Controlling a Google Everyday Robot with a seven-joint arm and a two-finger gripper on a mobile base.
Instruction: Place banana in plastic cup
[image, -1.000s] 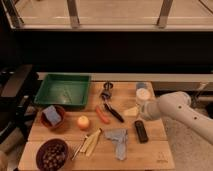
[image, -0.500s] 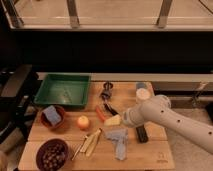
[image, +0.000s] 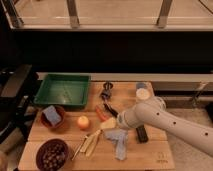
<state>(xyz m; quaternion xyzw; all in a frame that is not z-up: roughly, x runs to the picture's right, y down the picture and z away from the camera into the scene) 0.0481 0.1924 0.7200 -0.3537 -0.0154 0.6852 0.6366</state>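
Observation:
The banana (image: 91, 142) is a pale yellow elongated fruit lying on the wooden table (image: 155, 152), front centre, next to a thin pale stick. The plastic cup (image: 142, 93) stands upright at the back right of the table, whitish with a pale rim. My gripper (image: 111, 123) is at the end of the white arm that reaches in from the right. It hovers low just right of the banana's upper end, by the orange carrot (image: 100, 113), far from the cup. A pale yellow bit shows at its tip.
A green tray (image: 62, 90) sits at the back left. A brown bowl (image: 52, 118) holds a blue item and another bowl (image: 51, 155) holds dark pieces. A round orange fruit (image: 83, 121), a blue-grey cloth (image: 118, 141), a black bar (image: 141, 133) and a dark tool (image: 107, 94) are also there.
The arm has swept left and forward across the table, from near the cup to the carrot and the banana's upper end. The objects have stayed in place.

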